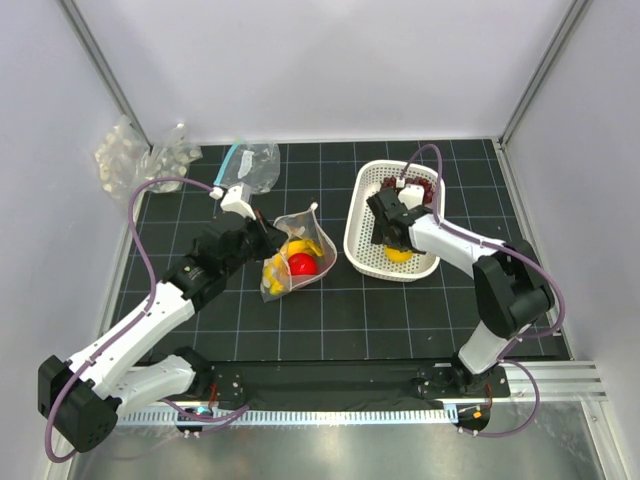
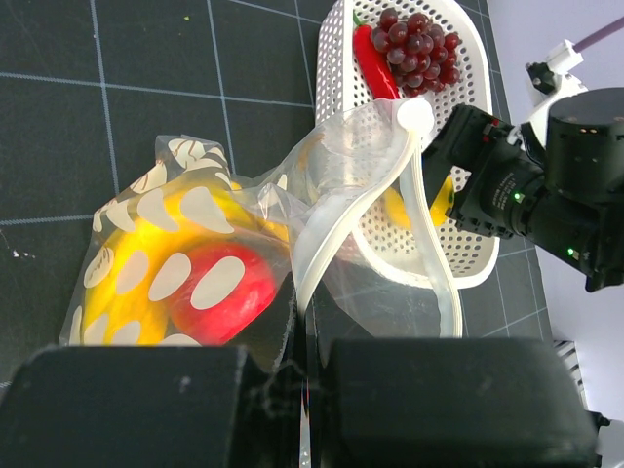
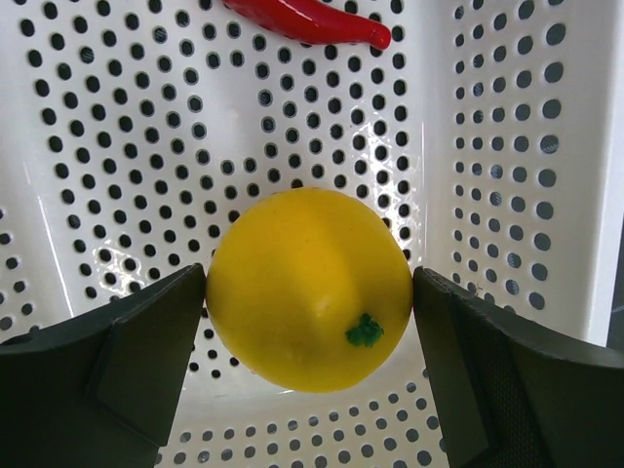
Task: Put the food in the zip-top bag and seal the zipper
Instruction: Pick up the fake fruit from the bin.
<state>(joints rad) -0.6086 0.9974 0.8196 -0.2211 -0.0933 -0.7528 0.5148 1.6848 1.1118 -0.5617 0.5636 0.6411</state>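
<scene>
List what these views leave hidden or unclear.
1. Top view: the right gripper covers most of the round yellow fruit in the white basket.
2. Right wrist view: whether the jaws press that fruit yet; the top edge cuts off the red chili.
3. Left wrist view: the left gripper's own body hides its grip on the zip-top bag; spotted plastic blurs the yellow food inside.

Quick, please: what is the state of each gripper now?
Left gripper: shut on the bag rim.
Right gripper: open, fingers either side of the yellow fruit.
</scene>
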